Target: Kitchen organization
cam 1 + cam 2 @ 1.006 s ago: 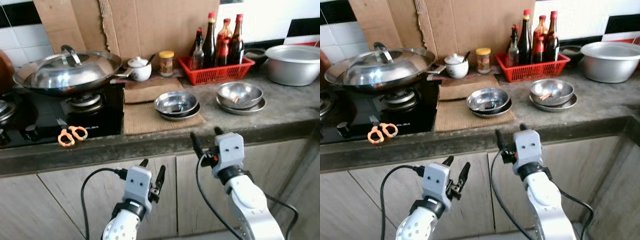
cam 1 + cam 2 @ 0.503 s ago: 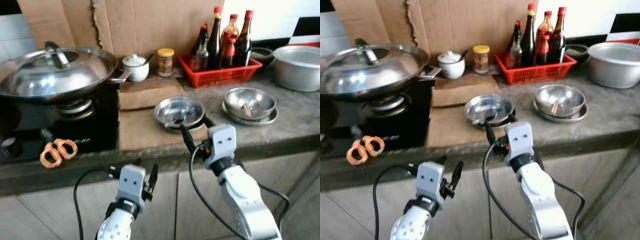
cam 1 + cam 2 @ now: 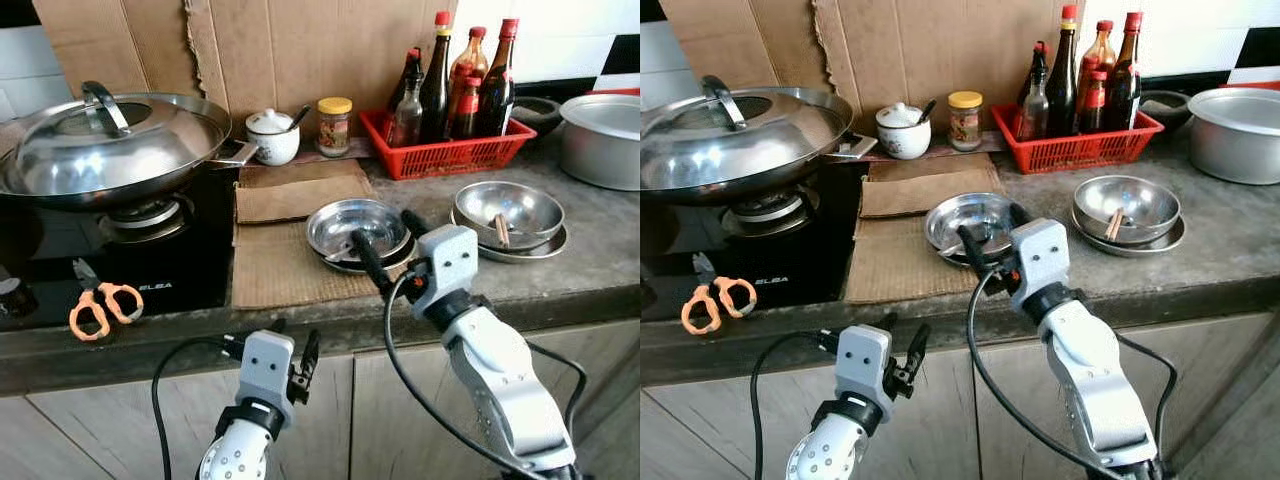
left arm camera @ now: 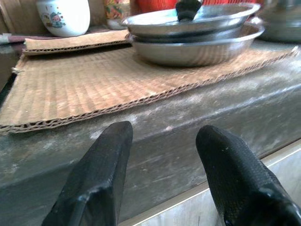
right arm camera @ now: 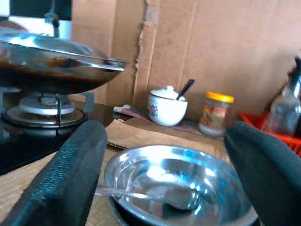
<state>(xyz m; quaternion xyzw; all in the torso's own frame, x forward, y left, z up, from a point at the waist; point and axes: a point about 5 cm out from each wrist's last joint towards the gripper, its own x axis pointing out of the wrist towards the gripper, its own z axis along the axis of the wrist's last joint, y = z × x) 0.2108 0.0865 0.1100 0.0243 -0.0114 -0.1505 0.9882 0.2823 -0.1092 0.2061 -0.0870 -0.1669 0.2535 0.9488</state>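
right wrist view: spoon (image 5: 155, 194) in steel bowl (image 5: 178, 183)

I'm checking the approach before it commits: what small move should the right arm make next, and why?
Probably ease the right tool to the left, turning it toward the handle of the spoon in the steel bowl. Its fingers are open and it hovers at the counter's front edge, just short of the bowl; the right wrist view frames the bowl and the spoon inside between them. The left tool hangs open below the counter.

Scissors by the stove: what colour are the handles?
Orange handles on the scissors, clearest in the left eye view.
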